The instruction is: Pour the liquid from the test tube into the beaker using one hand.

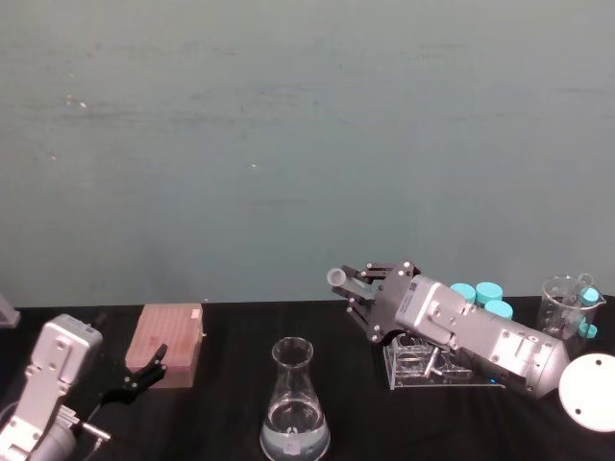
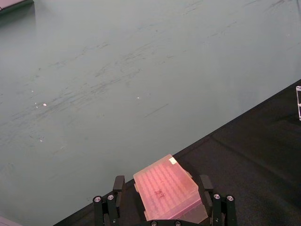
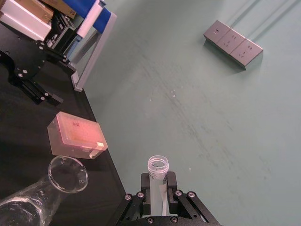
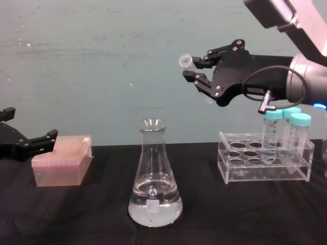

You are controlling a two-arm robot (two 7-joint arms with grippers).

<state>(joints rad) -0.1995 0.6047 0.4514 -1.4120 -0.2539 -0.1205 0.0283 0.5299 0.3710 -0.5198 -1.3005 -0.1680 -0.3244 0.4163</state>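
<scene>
Presently, your right tool (image 4: 195,70), a black two-fingered unit on a silver-grey arm, is clamped across the small slim clear plastic test tube (image 4: 185,62) and holds it in the air above the black tabletop (image 4: 92,224).

Finding on axis: the tube lies on a slant. Its open mouth is uppermost and points toward your left side, and its tapered tip runs down and to the right behind the fingers. With the mouth above the tip, nothing can run out in this attitude. I cannot tell whether the tube holds any liquid.

Finding on bearing: the tall clear glass conical flask (image 4: 155,173) stands upright on the tabletop. Its flared rim is below the tube's mouth and off to its left, not beneath it. A shallow pool of clear liquid (image 4: 155,206) sits in its base.

Judgement: the coming move turns on that offset. You would need to carry the mouth left over the narrow neck, then roll it downward.

Your right arm is plainly the nearer one. Your left tool (image 2: 161,186) rests idle and open beside the pink translucent box (image 4: 61,161), well apart from the flask.
</scene>
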